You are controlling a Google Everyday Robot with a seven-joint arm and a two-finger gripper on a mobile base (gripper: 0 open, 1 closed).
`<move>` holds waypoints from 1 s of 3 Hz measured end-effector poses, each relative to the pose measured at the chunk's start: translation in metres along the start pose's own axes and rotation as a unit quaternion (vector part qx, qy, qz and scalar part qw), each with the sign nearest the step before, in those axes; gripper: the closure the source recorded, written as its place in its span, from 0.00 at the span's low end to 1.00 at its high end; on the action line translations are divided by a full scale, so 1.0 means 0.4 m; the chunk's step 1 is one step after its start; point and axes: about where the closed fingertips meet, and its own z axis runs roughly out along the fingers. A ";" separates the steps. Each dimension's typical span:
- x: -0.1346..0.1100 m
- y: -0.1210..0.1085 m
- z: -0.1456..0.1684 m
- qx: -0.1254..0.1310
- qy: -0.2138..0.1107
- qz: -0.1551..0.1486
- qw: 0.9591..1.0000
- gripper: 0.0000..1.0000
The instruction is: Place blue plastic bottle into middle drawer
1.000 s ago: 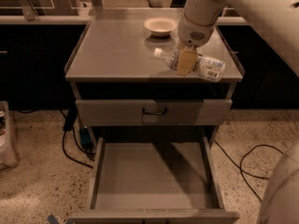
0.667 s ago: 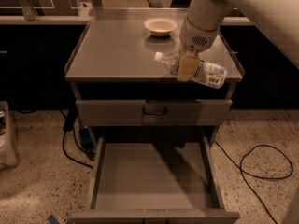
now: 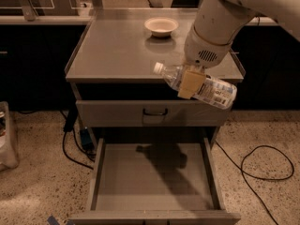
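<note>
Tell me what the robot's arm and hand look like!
The arm is fat, round and white, with a patch of tiny vent holes near its end. The gripper, up above the open middle drawer, shows a flat tan finger.

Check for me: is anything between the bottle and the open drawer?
Nothing visible. The gripper, jaws shut on the blue plastic bottle, holds it in the air at the front edge of the cabinet; the middle drawer lies open below, only a shadow on its floor.

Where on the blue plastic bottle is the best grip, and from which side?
Around the mid-body, from above: the blue plastic bottle hangs nearly level, cap to the left. The hand holds it there, above the open middle drawer.
</note>
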 end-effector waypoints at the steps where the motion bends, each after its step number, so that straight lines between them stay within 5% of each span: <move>1: 0.000 0.000 0.000 0.000 0.000 0.000 1.000 1.00; 3: 0.039 0.010 0.079 -0.005 0.008 0.022 1.000 1.00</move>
